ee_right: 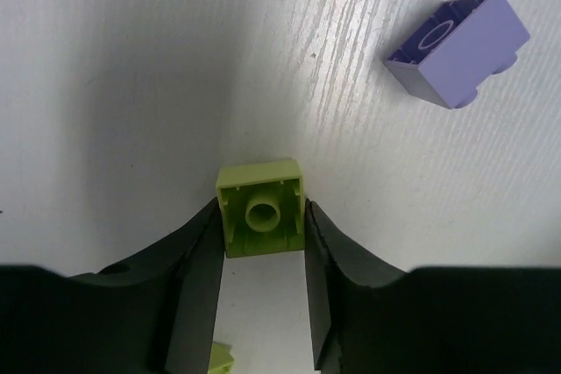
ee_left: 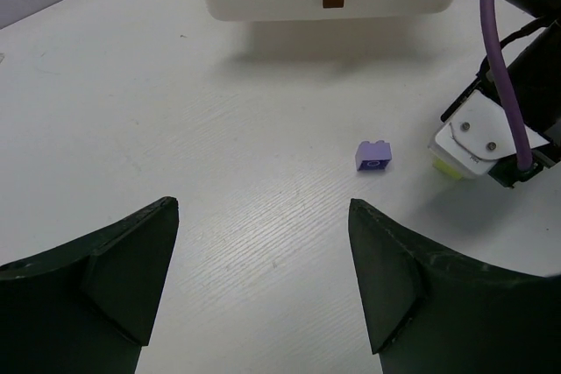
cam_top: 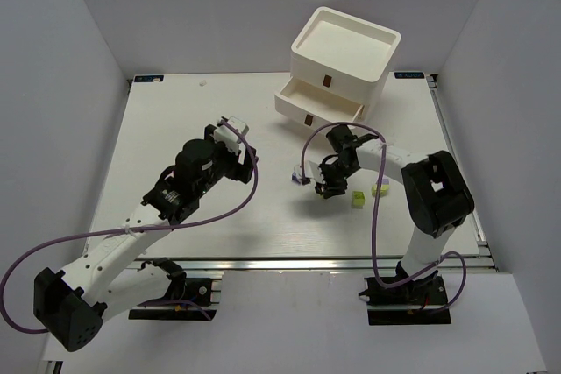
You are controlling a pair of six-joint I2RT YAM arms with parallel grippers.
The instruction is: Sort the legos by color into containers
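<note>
One pale purple brick (ee_right: 456, 48) lies ahead of the right pincer (ee_right: 262, 221). One lime brick (ee_right: 261, 208) sits between its fingers (ee_right: 197, 278); apparently two more lime bricks (cam_top: 358, 200), small and blurred, lie behind it. Two drawers (cam_top: 298, 109) stand beyond.

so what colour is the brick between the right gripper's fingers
The brick is lime yellow-green, clearest in the right wrist view.

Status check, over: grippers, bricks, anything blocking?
Left gripper open, empty. Right gripper closed on lime brick. Purple brick loose on table nearby. Lower drawer open; nothing in the way.
</note>
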